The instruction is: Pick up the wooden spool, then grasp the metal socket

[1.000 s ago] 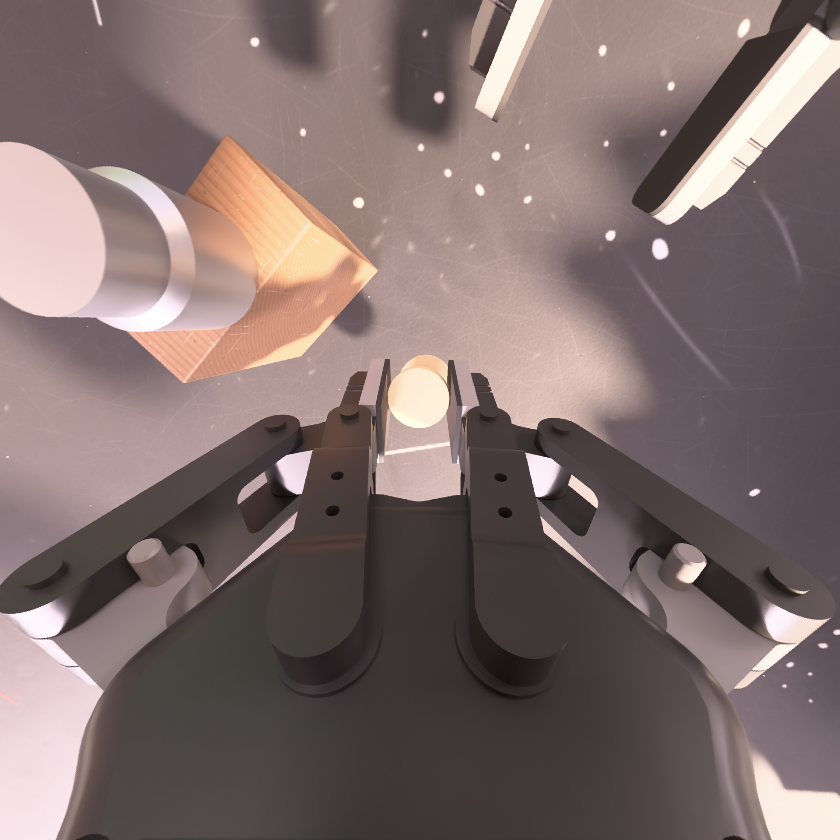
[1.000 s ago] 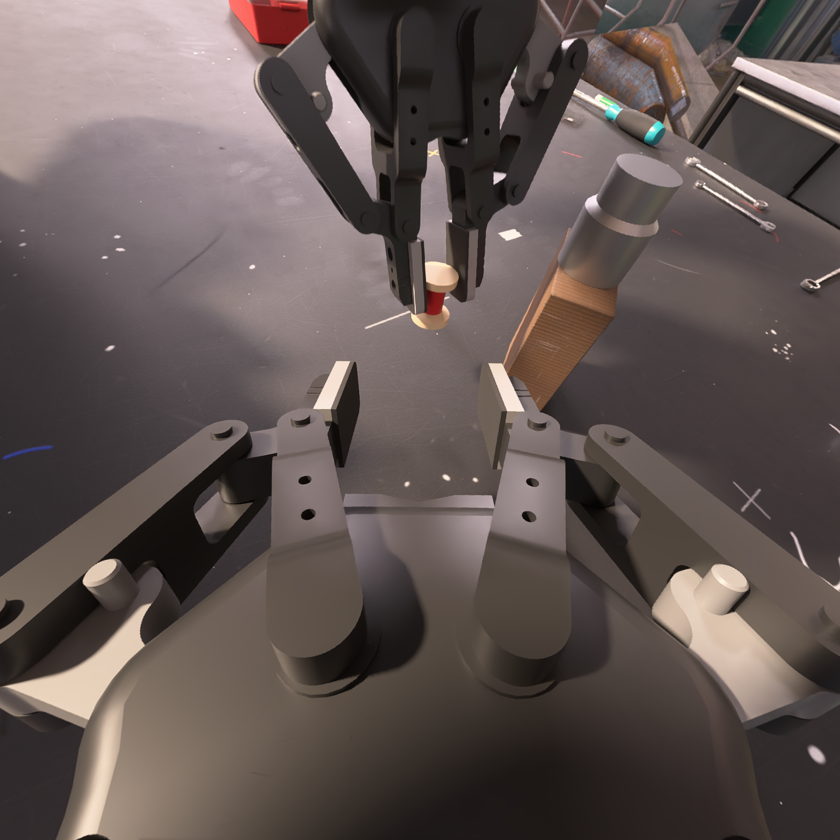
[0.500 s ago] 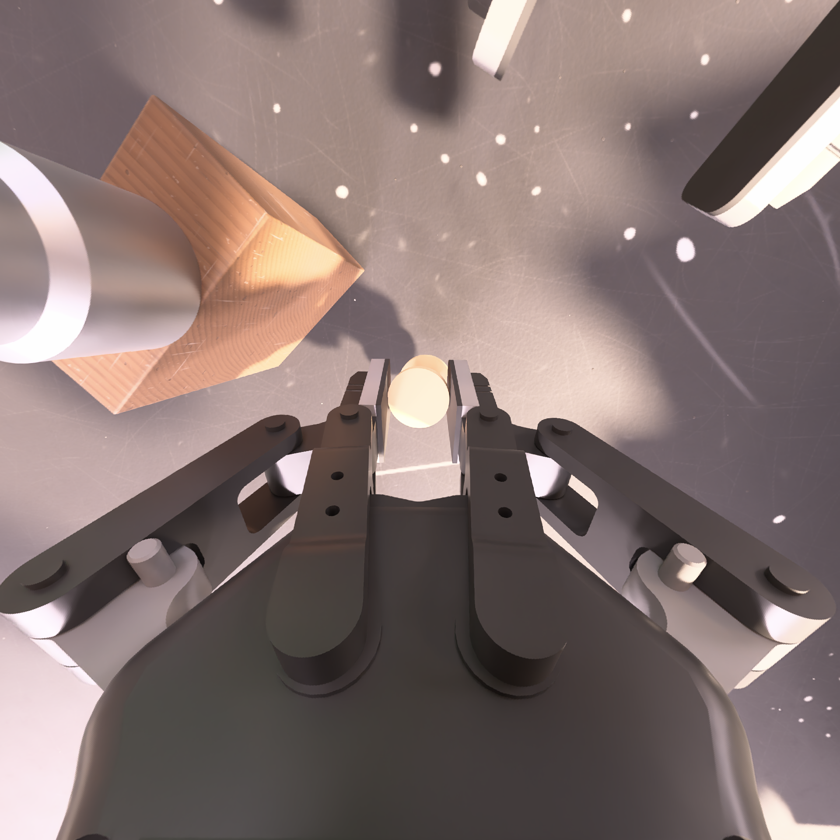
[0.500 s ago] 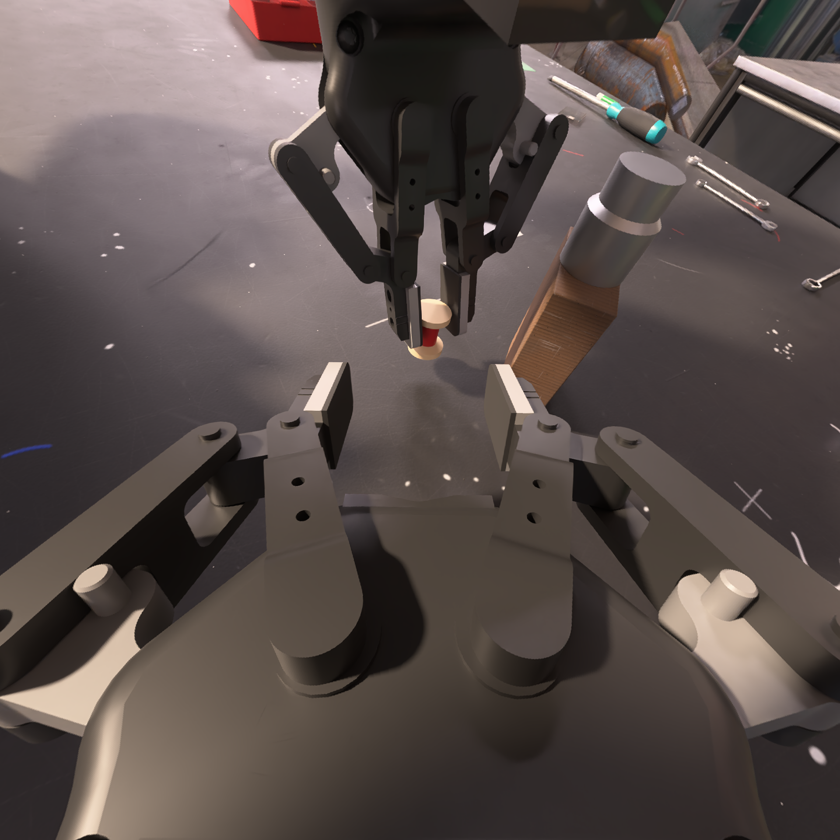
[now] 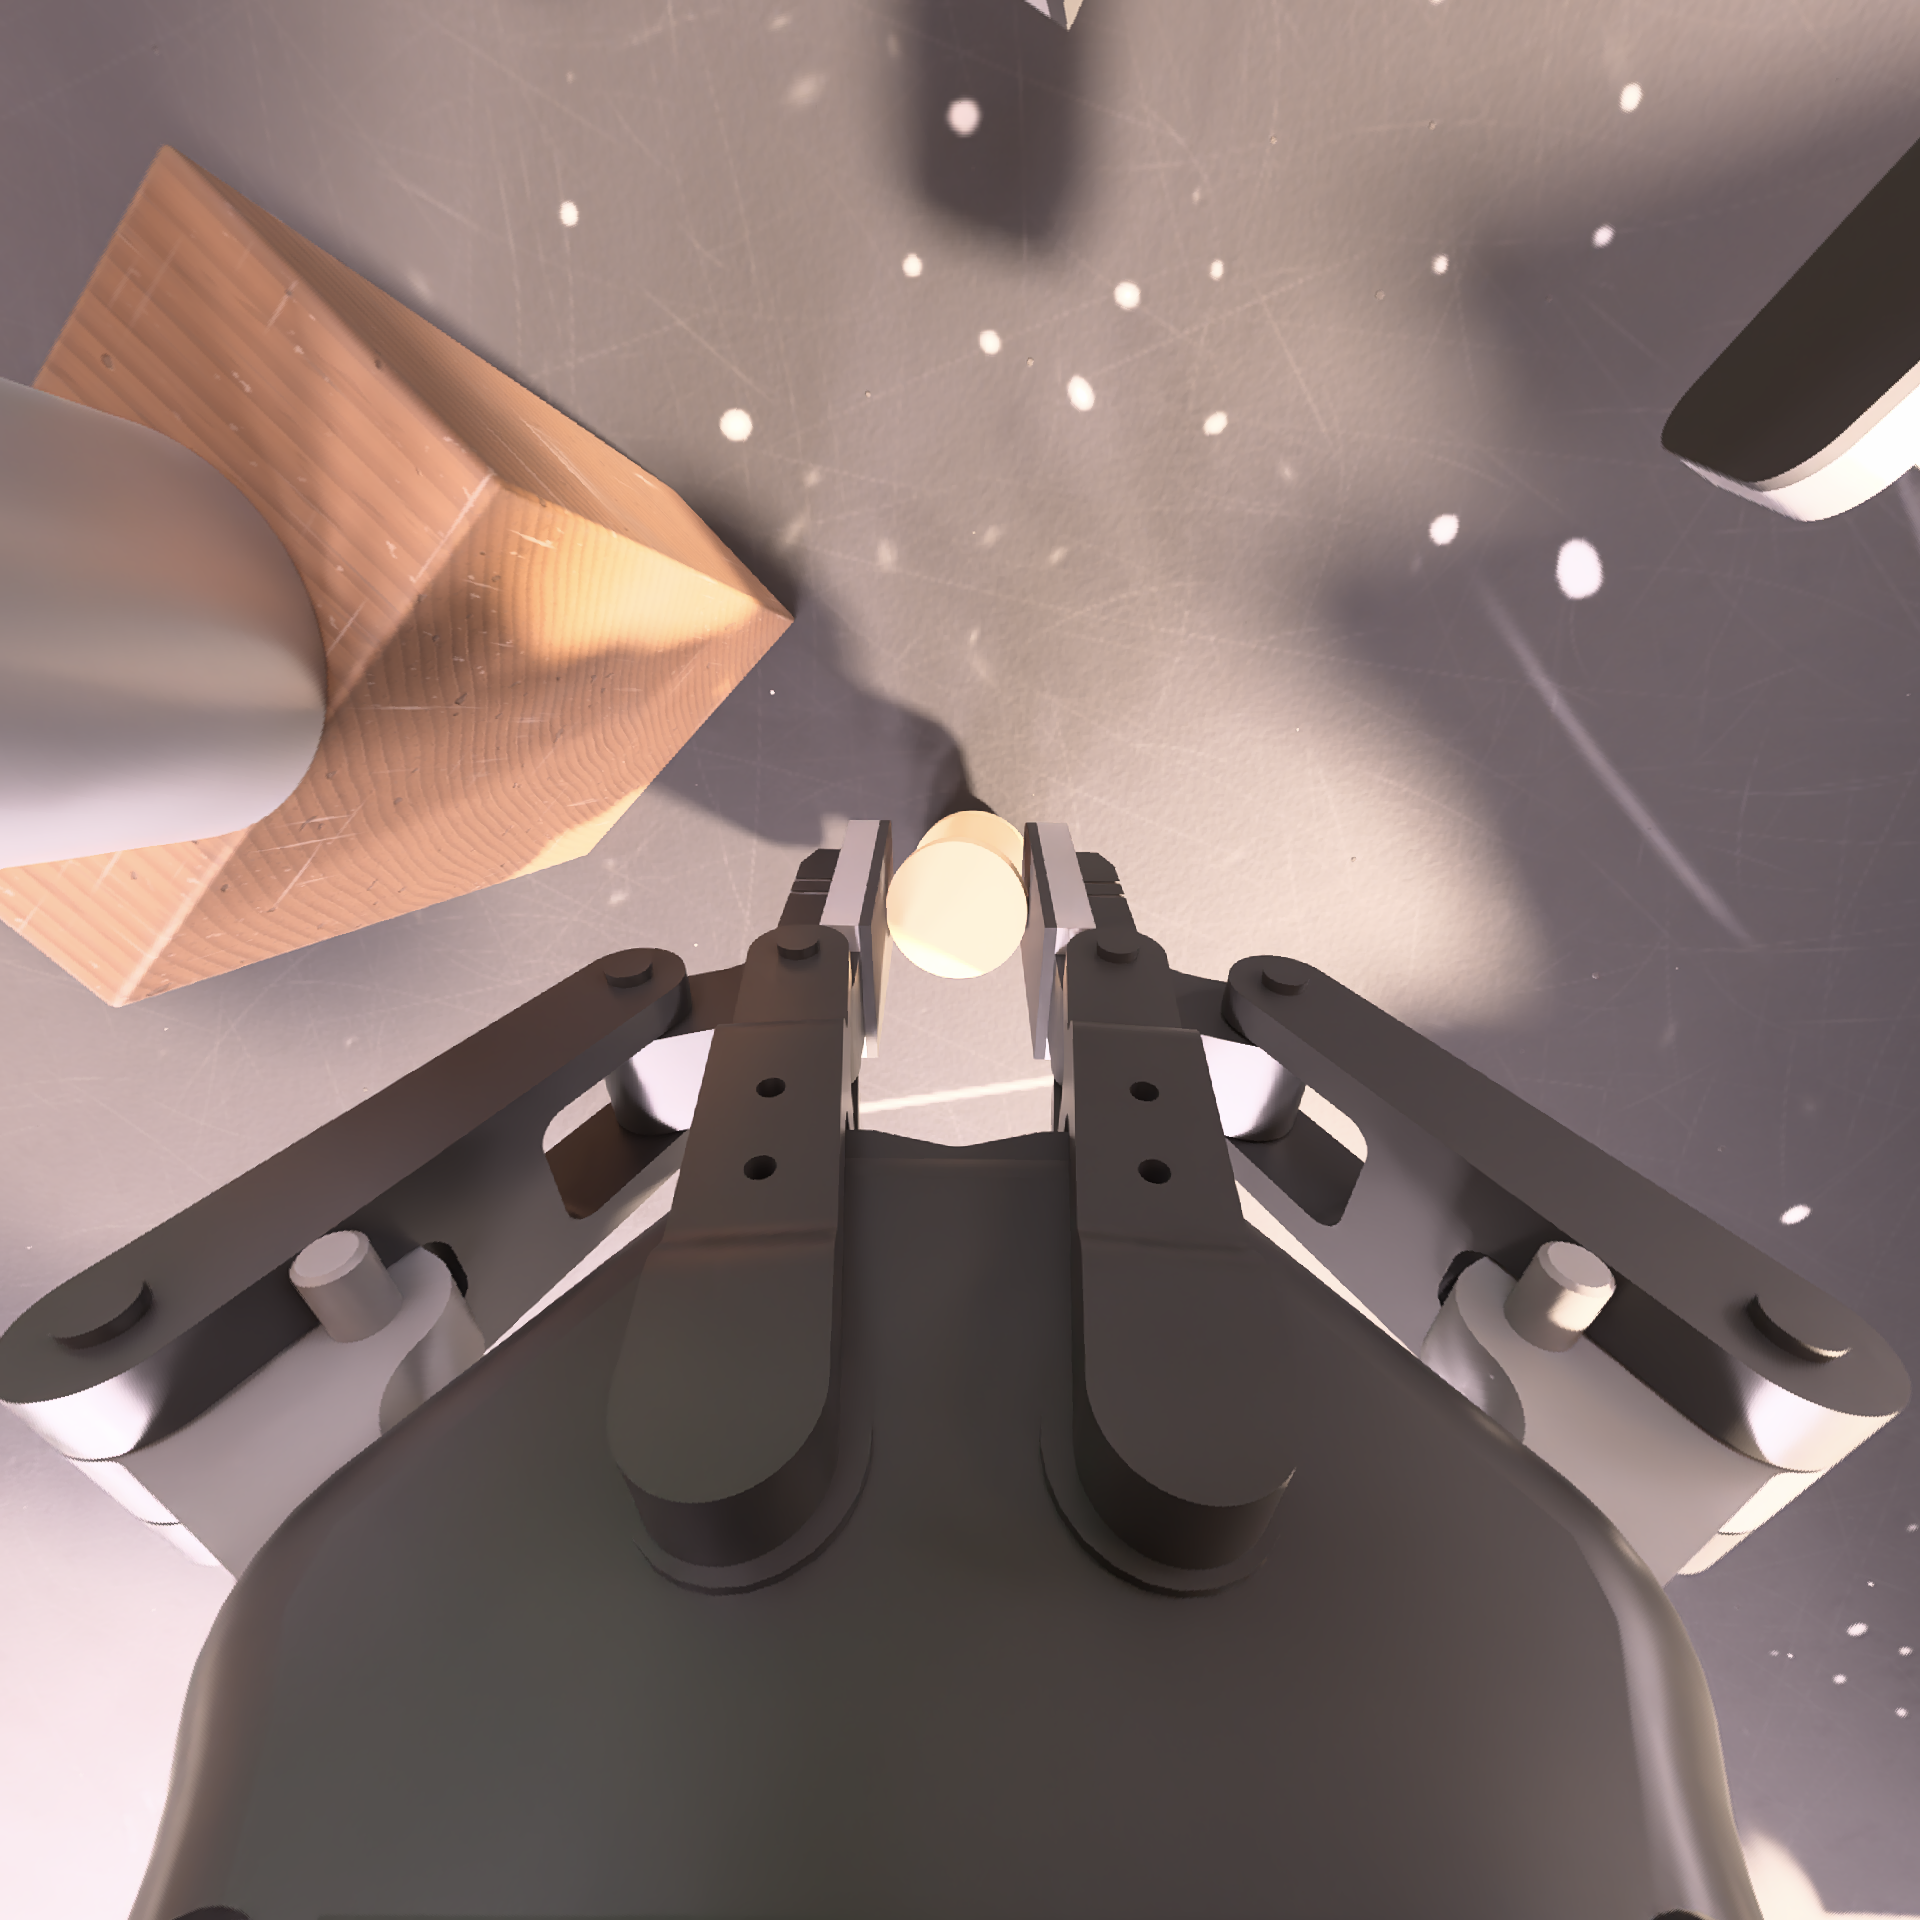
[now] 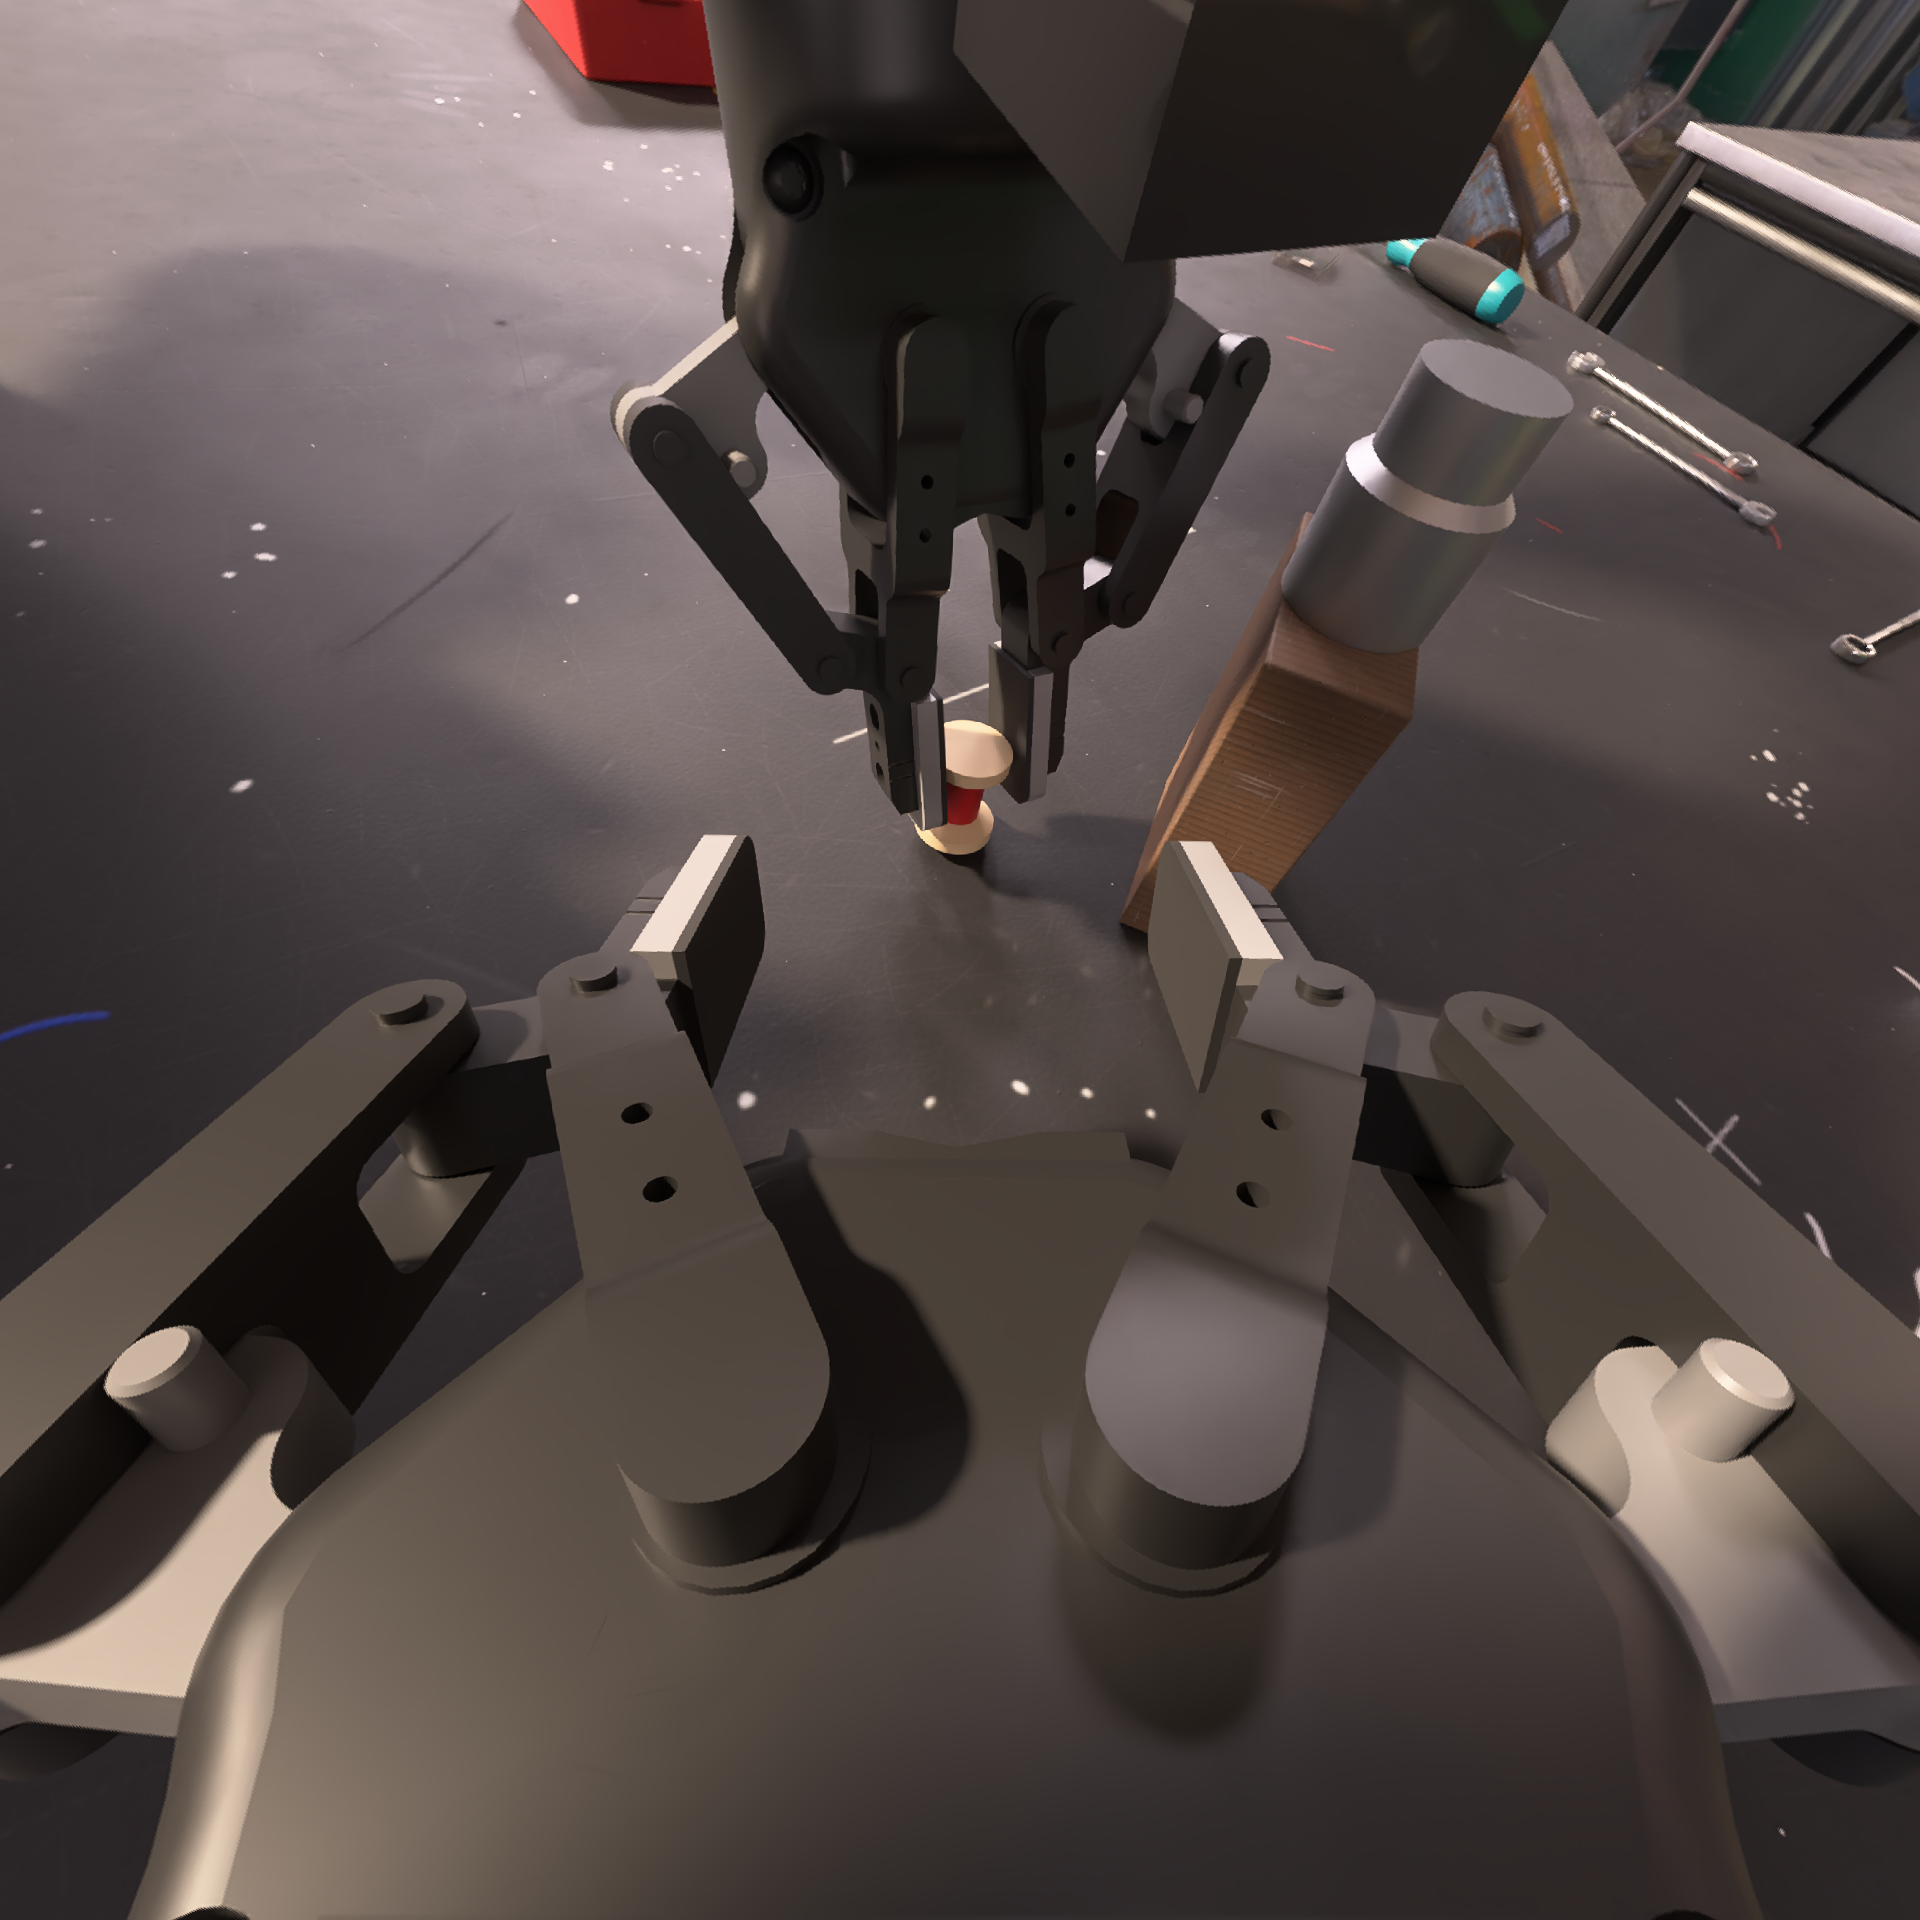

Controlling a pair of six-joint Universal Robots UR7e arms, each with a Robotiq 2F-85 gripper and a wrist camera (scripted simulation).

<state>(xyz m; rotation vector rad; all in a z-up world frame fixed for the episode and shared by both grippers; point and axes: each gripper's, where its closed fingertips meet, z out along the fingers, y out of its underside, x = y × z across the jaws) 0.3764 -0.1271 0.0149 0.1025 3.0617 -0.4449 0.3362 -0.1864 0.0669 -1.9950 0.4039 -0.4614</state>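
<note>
here, nearest the right wrist camera, the right gripper (image 6: 956, 925) hangs with its jaws spread wide and nothing between them, low over the dark speckled table (image 6: 312, 582). just beyond it the left gripper (image 6: 975, 774) points straight down, its jaws closed narrow on the spool (image 6: 964, 788), pads against the red middle and the pale top rim; whether the bottom rim touches the table or sits just clear of it, i cannot tell. seen from above in the left wrist view, the spool (image 5: 956, 904) shows only its round cream top between the pads. it looks light, hard and smooth, so it could twist or slip; the waist between the rims seems the safest hold. to the right and a little farther stands the socket (image 6: 1423, 499), a stepped grey metal cylinder set tilted in a wooden block (image 6: 1288, 748). it is probably heavy, stiff and slick, best taken across its upper barrel. farther back lie wrenches (image 6: 1673, 436), a teal-handled screwdriver (image 6: 1460, 275) and a red box (image 6: 634, 42). no writing can be read.
</note>
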